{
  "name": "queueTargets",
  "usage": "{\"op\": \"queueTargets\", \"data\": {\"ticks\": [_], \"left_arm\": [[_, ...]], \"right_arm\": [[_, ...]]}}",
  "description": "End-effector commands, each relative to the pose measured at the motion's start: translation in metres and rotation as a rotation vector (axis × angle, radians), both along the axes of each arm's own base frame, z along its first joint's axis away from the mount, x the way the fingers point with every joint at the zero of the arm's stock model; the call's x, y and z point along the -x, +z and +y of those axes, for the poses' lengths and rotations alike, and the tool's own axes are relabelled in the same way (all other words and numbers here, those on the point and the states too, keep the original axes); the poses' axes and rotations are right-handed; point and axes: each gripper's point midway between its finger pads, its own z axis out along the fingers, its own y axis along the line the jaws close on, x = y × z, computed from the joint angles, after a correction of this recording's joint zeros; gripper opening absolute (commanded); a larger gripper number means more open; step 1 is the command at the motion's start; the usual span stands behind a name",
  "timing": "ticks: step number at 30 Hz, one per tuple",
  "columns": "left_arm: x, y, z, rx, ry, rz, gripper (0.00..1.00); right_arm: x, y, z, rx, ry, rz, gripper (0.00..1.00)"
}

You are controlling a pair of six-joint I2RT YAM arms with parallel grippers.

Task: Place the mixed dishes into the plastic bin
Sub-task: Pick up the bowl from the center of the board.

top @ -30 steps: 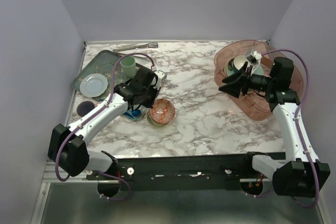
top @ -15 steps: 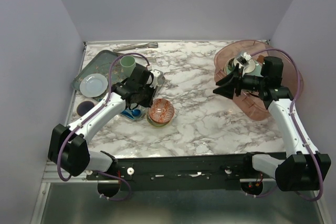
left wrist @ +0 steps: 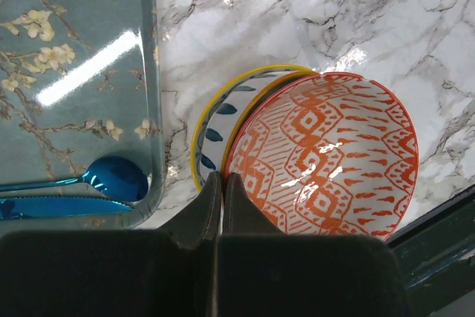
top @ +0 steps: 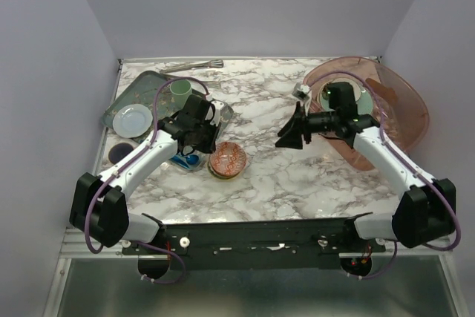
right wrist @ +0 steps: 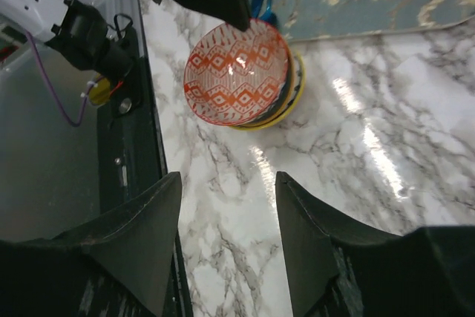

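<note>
An orange-patterned bowl (top: 227,159) sits nested in the blue-yellow bowl (left wrist: 211,128) on the marble, left of centre. My left gripper (left wrist: 221,177) is shut at the near rim of the orange bowl (left wrist: 326,154), one finger inside it and one outside. My right gripper (top: 287,134) is open and empty, high over the middle of the table, facing the bowls (right wrist: 241,72). The translucent pinkish-brown plastic bin (top: 407,125) stands at the back right, behind the right arm. Dishes (top: 362,96) lie in it, partly hidden by the arm.
A dark-green floral tray (top: 145,83) at the back left holds a mint cup (top: 180,92), a pale blue plate (top: 133,118) and a blue spoon (left wrist: 111,177). A dark round disc (top: 119,154) lies by the left edge. Metal tongs (top: 191,67) lie along the back edge.
My right arm has swung left from over the bin to the middle of the table, jaws open. My left gripper has stayed at the bowls, shifting only slightly.
</note>
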Motion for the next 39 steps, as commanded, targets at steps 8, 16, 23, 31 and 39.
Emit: {"op": "queueTargets", "data": {"ticks": [8,16,23,31,39], "left_arm": [[-0.001,0.009,-0.012,0.093,-0.007,-0.012,0.00],[-0.002,0.008,-0.012,0.100,-0.005,-0.014,0.00],[-0.002,0.011,-0.012,0.114,-0.005,-0.021,0.00],[-0.003,0.014,-0.011,0.124,-0.007,-0.036,0.00],[-0.003,0.019,-0.012,0.137,-0.007,-0.058,0.00]], "right_arm": [[0.002,-0.068,0.092,0.260,0.031,0.177,0.77],[-0.021,-0.107,0.107,0.413,-0.157,0.249,0.74],[-0.022,-0.120,0.117,0.445,-0.148,0.273,0.56],[-0.017,-0.128,0.125,0.462,-0.130,0.300,0.42],[-0.013,-0.130,0.129,0.473,-0.113,0.302,0.25]]}}
